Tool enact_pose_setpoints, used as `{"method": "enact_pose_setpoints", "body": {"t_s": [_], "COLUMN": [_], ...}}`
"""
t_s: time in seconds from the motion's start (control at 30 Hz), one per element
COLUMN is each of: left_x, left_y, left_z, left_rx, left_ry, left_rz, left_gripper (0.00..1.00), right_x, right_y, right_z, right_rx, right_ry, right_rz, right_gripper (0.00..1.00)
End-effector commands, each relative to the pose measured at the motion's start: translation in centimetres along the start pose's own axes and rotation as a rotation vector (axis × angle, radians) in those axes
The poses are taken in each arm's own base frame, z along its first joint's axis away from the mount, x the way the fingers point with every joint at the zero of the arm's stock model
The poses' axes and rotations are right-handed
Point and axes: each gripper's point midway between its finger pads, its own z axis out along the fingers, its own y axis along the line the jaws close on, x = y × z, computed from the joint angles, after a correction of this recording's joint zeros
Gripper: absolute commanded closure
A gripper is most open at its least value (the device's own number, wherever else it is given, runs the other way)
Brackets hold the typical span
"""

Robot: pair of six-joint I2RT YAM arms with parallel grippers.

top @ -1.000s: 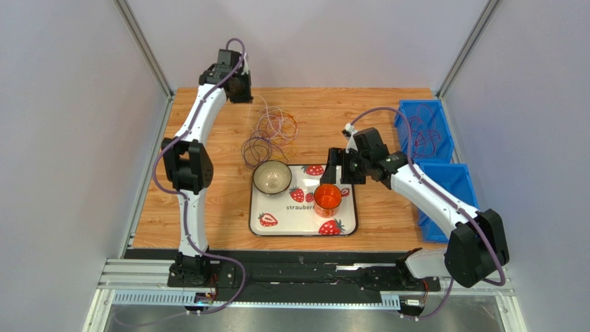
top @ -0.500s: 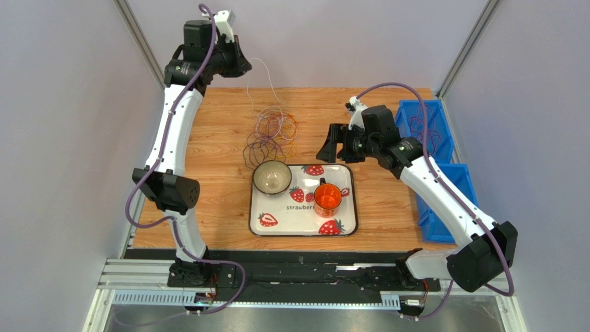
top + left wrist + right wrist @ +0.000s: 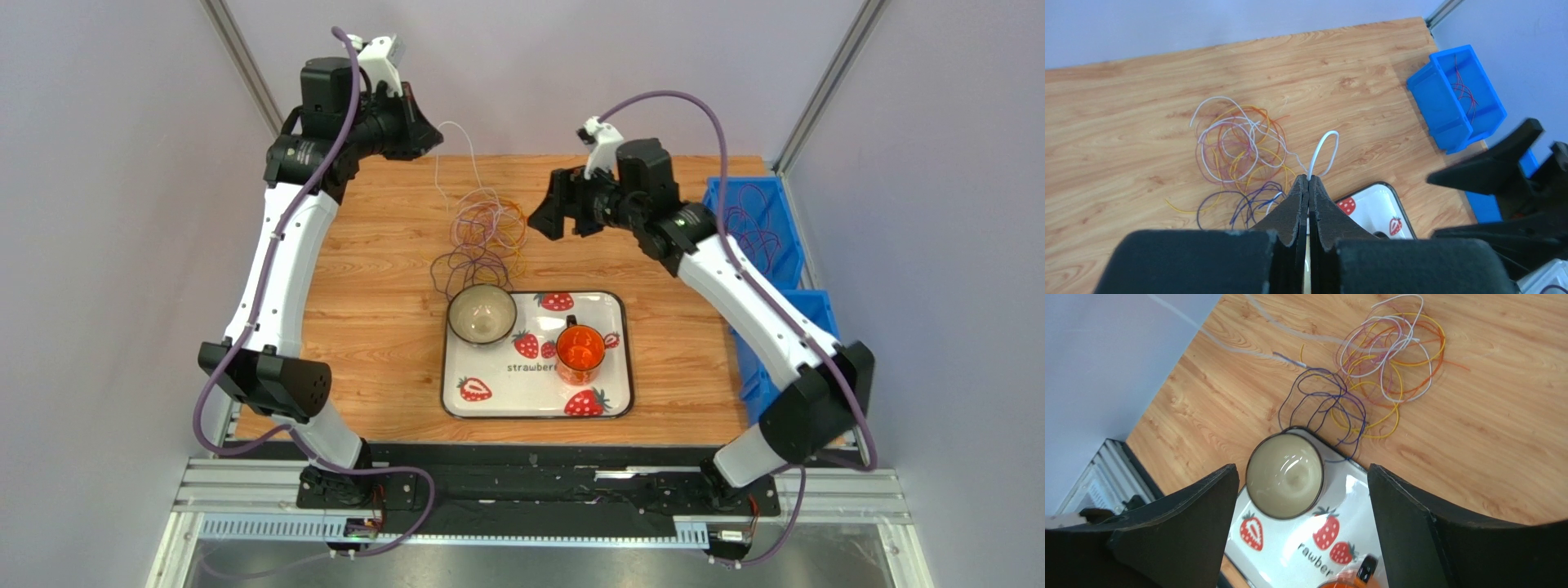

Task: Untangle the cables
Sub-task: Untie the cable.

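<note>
- Left wrist view: the left fingers, raised high above the desk, are pinched tight on a single white cable that trails down into the cables, a loose tangle of purple, orange and yellow loops lying just beyond the strawberry tray
- The right fingers, spread wide and holding nothing, hover just to the right of the heap
- The step looks best done by lifting slowly and straight up, while the right arm pins the other loops so the white strand slides free without dragging the bundle
</note>
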Motion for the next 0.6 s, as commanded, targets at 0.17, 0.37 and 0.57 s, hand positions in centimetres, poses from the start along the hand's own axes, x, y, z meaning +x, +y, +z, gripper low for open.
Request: {"method": "enact_pose_setpoints", "body": {"t_s": [0.17,0.37,0.57], "left_x": [0.4,4.5,6.5], "left_y": [0.2,3.5,4.9], "left_z": [0.2,4.2,6.1], "left_rx": [-0.011,-0.106,-0.14], "left_ry": [-0.043,0.113,0.188], "left_rz": [-0.031,-0.124,-0.168], "left_gripper": [1.0,1.0,1.0], "right_x": [-1.7,-0.4,1.1], "right_y": [-3.1,-4.3,-5.3], "right_z": [9.5,12.7,13.9], "right_rx": [0.089,0.077,0.078], "right_ry": [0.011,0.043,0.063], "right_rz": [-0.172,-0.209,-0.249], "right_gripper": [0.2,0.2,0.2]}}
